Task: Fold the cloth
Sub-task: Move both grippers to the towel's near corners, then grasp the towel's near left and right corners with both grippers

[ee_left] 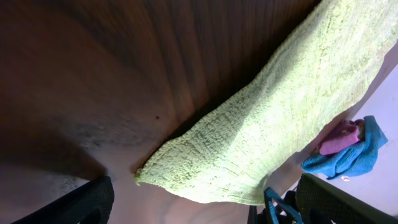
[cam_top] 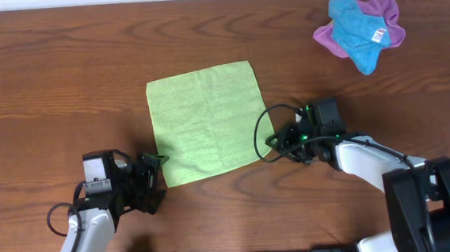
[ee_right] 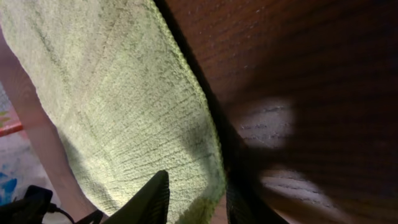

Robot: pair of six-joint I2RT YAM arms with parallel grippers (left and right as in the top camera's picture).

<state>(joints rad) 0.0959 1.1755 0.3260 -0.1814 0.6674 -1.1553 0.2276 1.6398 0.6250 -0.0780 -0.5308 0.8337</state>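
Note:
The lime yellow-green cloth lies flat and unfolded in the middle of the table. My left gripper is low at the cloth's near left corner and open wide. In the left wrist view that corner of the cloth lies ahead of the left gripper, between the lines of the two fingers and touching neither. My right gripper is at the near right corner. In the right wrist view its fingers straddle the edge of the cloth, one over the fabric and one over bare wood. The right gripper still has a narrow gap.
A bright blue cloth lies crumpled on a purple cloth at the far right of the wooden table. The same pair shows in the left wrist view, the blue cloth on the purple cloth.

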